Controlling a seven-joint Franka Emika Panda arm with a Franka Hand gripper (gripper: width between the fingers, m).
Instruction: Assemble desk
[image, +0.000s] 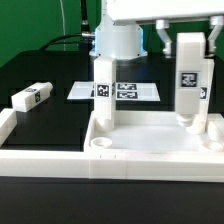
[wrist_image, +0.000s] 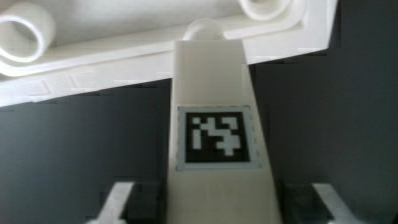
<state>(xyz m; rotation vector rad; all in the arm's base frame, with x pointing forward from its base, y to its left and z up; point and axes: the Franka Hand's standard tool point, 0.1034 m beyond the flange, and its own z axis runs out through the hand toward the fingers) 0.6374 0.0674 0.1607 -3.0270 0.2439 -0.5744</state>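
We see the gripper (image: 188, 42) clamped on the held leg (image: 188, 85), jaws pressed against two opposite sides. This leg hangs upright, and its lower end is above the tabletop (image: 150, 135), in front of another leg standing at the far corner on the exterior view's right. It does not sit in a socket. Another standing leg (image: 105, 95) occupies the other far corner. The loose leg (image: 30, 97) lies on the table (image: 50, 70), apart from the tabletop.

Seen from my remote station, the Panda arm (image: 160, 10) hung over the work with its wrist pointing down at a tilt. Its gripper (image: 190, 42) was clamped on an upright leg (image: 189, 85), and I saw both fingers (wrist_image: 121, 202) flanking it, jaws partly apart.
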